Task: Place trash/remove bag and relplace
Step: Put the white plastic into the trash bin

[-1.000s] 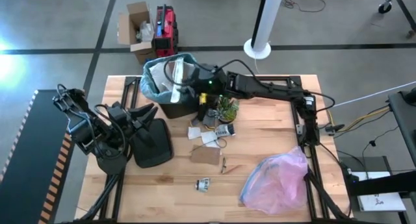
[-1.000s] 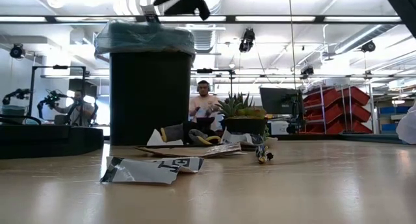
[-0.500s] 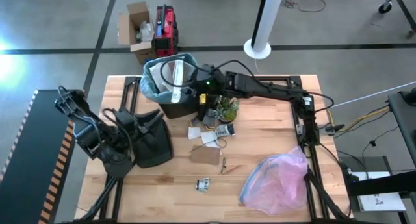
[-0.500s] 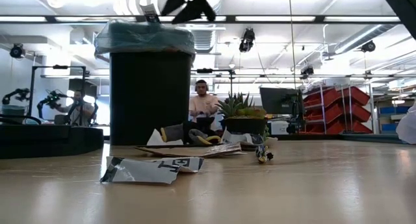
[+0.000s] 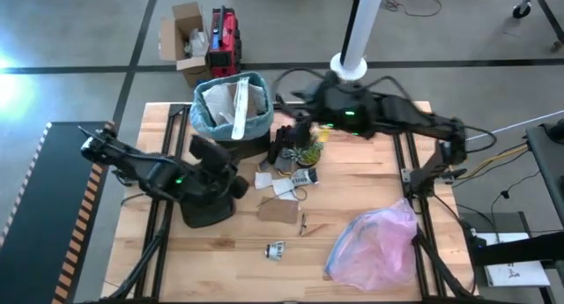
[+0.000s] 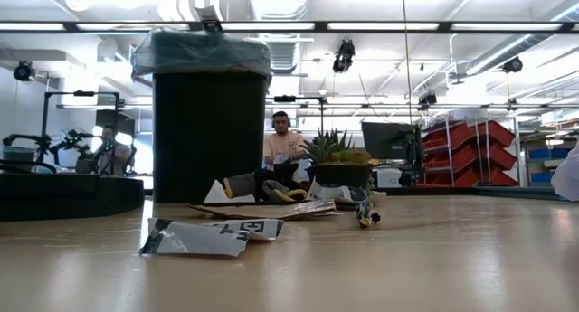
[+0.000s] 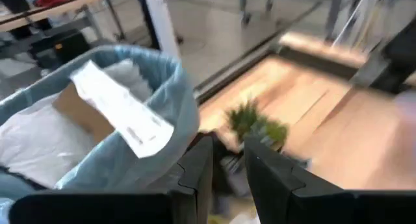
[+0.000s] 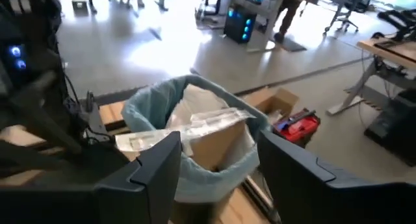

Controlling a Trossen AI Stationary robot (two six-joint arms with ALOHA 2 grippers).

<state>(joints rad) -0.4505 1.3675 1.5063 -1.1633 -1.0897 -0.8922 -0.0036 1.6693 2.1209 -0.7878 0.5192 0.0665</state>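
The black bin (image 5: 231,119) stands at the table's far side, lined with the light blue bag (image 5: 204,110), whose edge is folded over the rim. Trash lies inside it: a long white strip (image 7: 120,110) over brown and white paper. More trash lies on the table: white scraps (image 5: 278,182) and a brown piece (image 5: 278,210). My left gripper (image 5: 220,159) hovers by the bin's near side, its fingers (image 7: 226,146) a narrow gap apart with nothing between them. My right gripper (image 8: 220,139) hangs open and empty to the right of the bin, above the table.
A small potted plant (image 5: 307,147) stands right of the bin. A black lid (image 5: 207,203) lies below my left arm. A pink plastic bag (image 5: 374,242) lies at the near right. A crumpled scrap (image 5: 276,248) is near the front edge. People sit in the room behind (image 6: 282,149).
My right gripper has risen from over the bin and drawn back toward the table's right, leaving the low view's top. My left gripper has swung from the table's left toward the bin, sinking and rolling as it went.
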